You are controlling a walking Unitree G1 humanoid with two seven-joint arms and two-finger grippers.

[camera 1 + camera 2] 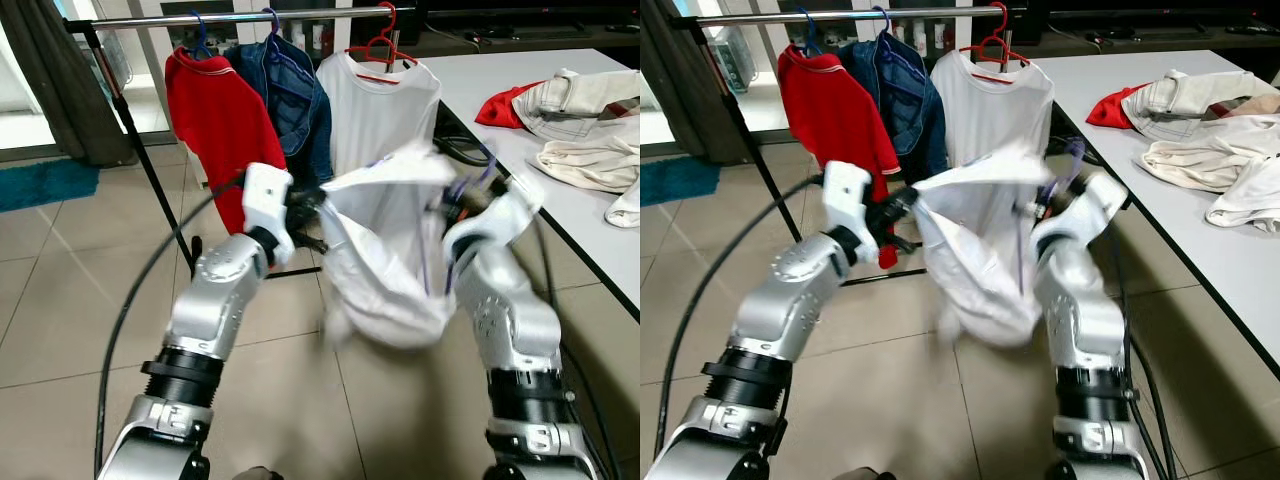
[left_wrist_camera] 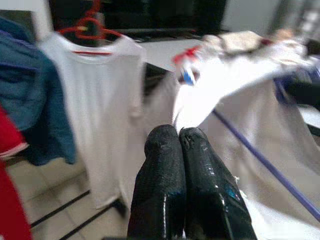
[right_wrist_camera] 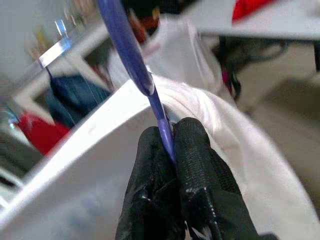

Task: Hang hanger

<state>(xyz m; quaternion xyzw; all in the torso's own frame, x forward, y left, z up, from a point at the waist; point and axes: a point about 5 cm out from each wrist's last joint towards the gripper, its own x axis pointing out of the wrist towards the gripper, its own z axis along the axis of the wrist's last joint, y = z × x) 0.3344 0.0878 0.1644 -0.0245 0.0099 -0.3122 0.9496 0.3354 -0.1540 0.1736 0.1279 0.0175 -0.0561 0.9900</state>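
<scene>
In the left eye view, both silver arms reach up mid-frame and carry a white garment (image 1: 385, 250) between them, its soft cloth sagging in a blurred, baggy fold. A thin purple hanger (image 1: 428, 262) shows faintly through and behind the fabric near the right arm. Across the top runs a metal clothes rail (image 1: 230, 18) on a black slanted leg, bearing a red polo shirt (image 1: 215, 110), a denim jacket (image 1: 290, 105) on a blue hanger, and a white T-shirt (image 1: 375, 105) on a red hanger (image 1: 382, 50). At the right, a white table (image 1: 520, 110) holds crumpled pale and red clothes (image 1: 575, 120), cut off by the frame edge. The floor is glossy beige tile (image 1: 60, 290).

In the left wrist view, the left gripper (image 2: 179, 137) has its two textured black fingers pressed together on the edge of the white cloth at lower centre; the purple bar crosses at the right. The picture is blurred.

In the right wrist view, the right gripper (image 3: 172, 137) pinches the smooth purple hanger rod between its ribbed fingers at centre, white cloth draped around it. No writing is readable.
</scene>
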